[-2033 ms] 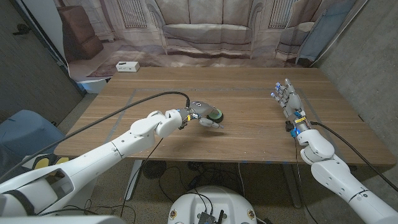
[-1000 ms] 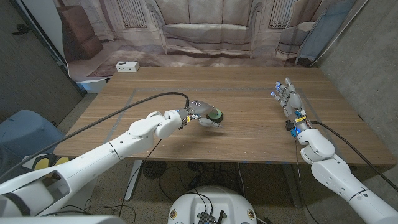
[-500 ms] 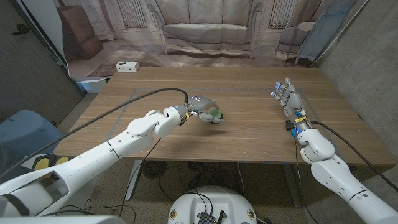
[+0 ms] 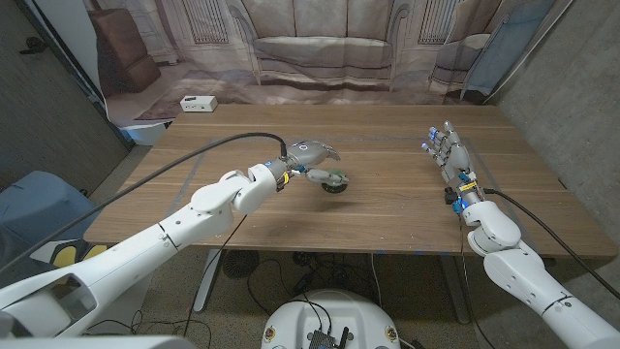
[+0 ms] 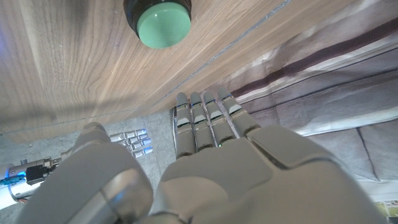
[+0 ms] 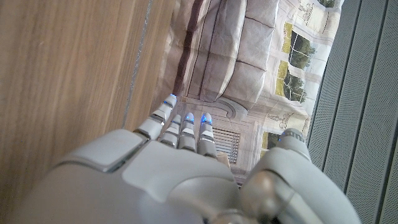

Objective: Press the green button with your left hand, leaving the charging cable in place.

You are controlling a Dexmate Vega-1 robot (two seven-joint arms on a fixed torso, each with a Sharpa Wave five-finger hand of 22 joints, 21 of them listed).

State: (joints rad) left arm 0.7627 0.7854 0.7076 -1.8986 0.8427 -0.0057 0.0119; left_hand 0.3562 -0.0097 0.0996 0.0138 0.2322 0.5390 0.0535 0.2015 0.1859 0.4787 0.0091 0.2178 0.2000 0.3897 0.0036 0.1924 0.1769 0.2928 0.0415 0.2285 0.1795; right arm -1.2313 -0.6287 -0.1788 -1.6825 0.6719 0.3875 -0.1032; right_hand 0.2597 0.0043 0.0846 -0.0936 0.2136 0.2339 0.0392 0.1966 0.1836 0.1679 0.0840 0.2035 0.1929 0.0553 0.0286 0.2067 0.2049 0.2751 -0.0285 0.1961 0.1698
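Observation:
The green button [image 4: 334, 179], a round green cap on a black base, sits near the middle of the wooden table [image 4: 387, 208]. My left hand [image 4: 308, 153] hovers just behind and left of it, fingers stretched out, holding nothing and off the cap. In the left wrist view the button [image 5: 163, 25] lies beyond the fingertips of that hand [image 5: 211, 162], with bare wood between them. My right hand [image 4: 449, 151] stands on its edge at the table's right side, fingers straight and empty; the right wrist view looks along its palm [image 6: 174, 168].
A small white box [image 4: 198, 103] lies on the table's far left corner. A printed sofa backdrop hangs behind the table. The left arm's black cable [image 4: 174, 174] arcs over the table's left half. Grey walls flank both sides.
My left hand was over the button with its fingers on the cap; it has lifted. The right hand has not moved.

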